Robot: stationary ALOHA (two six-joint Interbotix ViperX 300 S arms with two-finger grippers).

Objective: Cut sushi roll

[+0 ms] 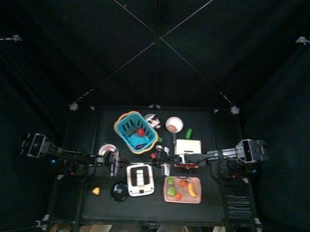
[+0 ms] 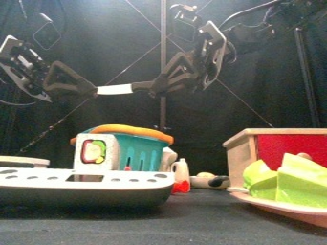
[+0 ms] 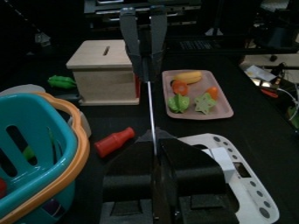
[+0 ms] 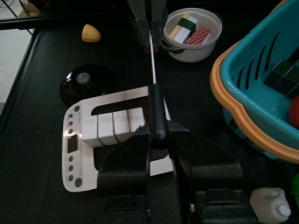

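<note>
The sushi roll (image 1: pixel 140 178) lies on a white slotted tray (image 1: pixel 130 188) at the table's front, between the two arms. The right wrist view looks down on the roll (image 4: pixel 114 127) as pale segments side by side. My left gripper (image 3: pixel 142 13) hovers above the table with the blade of a knife in its jaws. The tray (image 3: pixel 251 188) lies below it and to one side. My right gripper (image 4: pixel 136 13) holds the knife's black handle, hanging over the tray (image 4: pixel 77 149). In the front view both grippers hang high behind the tray (image 2: pixel 76 184).
A teal basket with an orange rim (image 1: pixel 136 132) stands behind the tray. Near it are a wooden box (image 3: pixel 105 66), a pink plate (image 3: pixel 225 105) of toy vegetables and a cup (image 4: pixel 191 31). A black lid (image 4: pixel 82 83) and a small yellow piece (image 4: pixel 87 33) lie at the front left.
</note>
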